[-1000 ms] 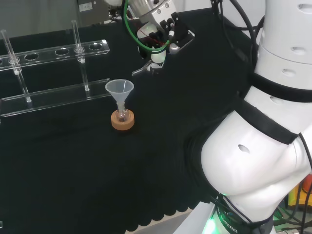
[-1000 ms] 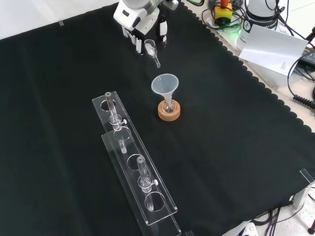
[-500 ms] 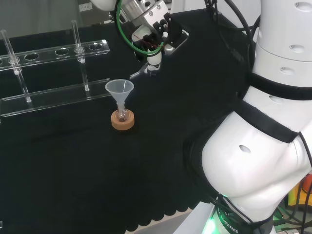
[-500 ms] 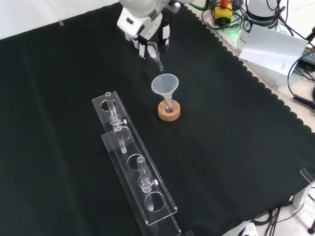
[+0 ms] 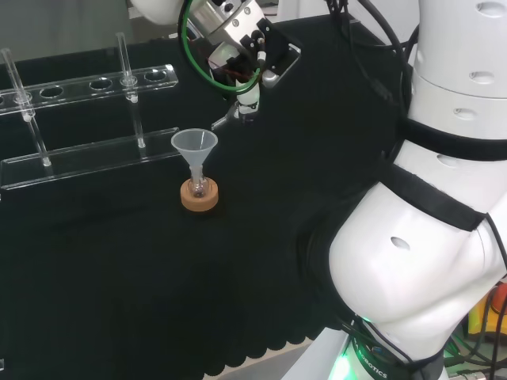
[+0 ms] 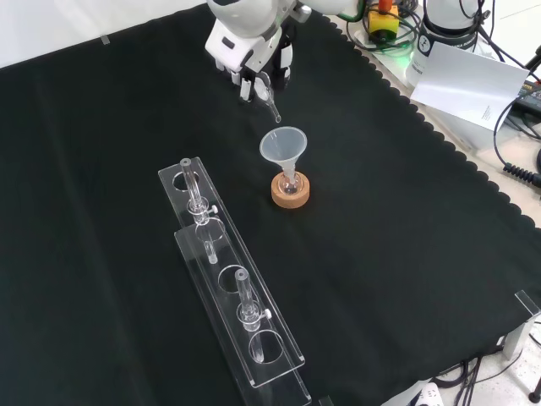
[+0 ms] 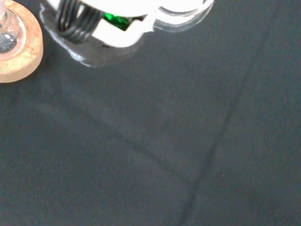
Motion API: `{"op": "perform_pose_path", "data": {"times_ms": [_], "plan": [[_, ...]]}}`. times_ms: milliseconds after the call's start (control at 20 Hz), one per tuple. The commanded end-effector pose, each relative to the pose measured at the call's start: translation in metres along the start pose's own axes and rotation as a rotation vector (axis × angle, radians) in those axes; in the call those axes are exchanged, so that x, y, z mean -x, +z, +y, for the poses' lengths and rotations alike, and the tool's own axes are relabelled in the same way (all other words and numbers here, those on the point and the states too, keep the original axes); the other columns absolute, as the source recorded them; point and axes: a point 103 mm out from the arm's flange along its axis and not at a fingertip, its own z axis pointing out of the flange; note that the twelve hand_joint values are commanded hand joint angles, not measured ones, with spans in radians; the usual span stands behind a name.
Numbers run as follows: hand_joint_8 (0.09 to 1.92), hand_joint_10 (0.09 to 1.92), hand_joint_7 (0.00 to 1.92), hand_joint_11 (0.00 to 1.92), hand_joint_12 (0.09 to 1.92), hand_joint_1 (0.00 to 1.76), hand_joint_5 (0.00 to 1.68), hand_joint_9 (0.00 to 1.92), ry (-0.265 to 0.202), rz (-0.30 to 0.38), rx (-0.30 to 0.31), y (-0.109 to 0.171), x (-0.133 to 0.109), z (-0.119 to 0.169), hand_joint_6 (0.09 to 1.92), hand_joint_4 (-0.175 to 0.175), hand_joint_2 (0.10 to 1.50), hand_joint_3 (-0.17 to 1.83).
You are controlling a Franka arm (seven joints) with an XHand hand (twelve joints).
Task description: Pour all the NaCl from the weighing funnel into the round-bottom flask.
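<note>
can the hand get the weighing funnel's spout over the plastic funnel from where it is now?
Probably yes. The hand holds the weighing funnel just beyond the plastic funnel; nothing stands between, and the rack lies on the other side.

Flask point(image 6: 290, 181) on cork ring point(image 6: 290, 191), funnel point(image 6: 283, 145) in its neck, rack point(image 6: 230, 283) left of the ring in front view

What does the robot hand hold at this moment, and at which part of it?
The robot hand holds the glass weighing funnel by its wide upper body; its narrow spout points down toward the plastic funnel.
</note>
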Motion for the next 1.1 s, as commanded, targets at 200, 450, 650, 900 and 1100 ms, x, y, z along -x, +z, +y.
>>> {"op": "perform_pose_path", "data": {"times_ms": [200, 450, 650, 900, 1100], "plan": [[0.32, 0.09, 1.31, 1.22, 0.76, 1.12, 1.25, 1.43, -0.002, -0.049, -0.024, -0.003, -0.008, 0.006, 0.68, 0.163, 0.71, 0.57], [0.32, 0.09, 1.31, 1.22, 0.76, 1.12, 1.25, 1.43, 0.0, -0.081, -0.026, -0.008, -0.011, 0.008, 0.68, 0.163, 0.71, 0.57], [0.32, 0.09, 1.31, 1.22, 0.76, 1.12, 1.25, 1.43, 0.008, -0.113, -0.048, -0.013, -0.011, 0.009, 0.68, 0.162, 0.71, 0.57], [0.32, 0.09, 1.31, 1.22, 0.76, 1.12, 1.25, 1.43, 0.014, -0.131, -0.066, -0.017, -0.011, 0.01, 0.68, 0.162, 0.71, 0.57], [0.32, 0.09, 1.31, 1.22, 0.76, 1.12, 1.25, 1.43, 0.016, -0.157, -0.08, -0.02, -0.013, 0.01, 0.68, 0.161, 0.71, 0.58]]}}
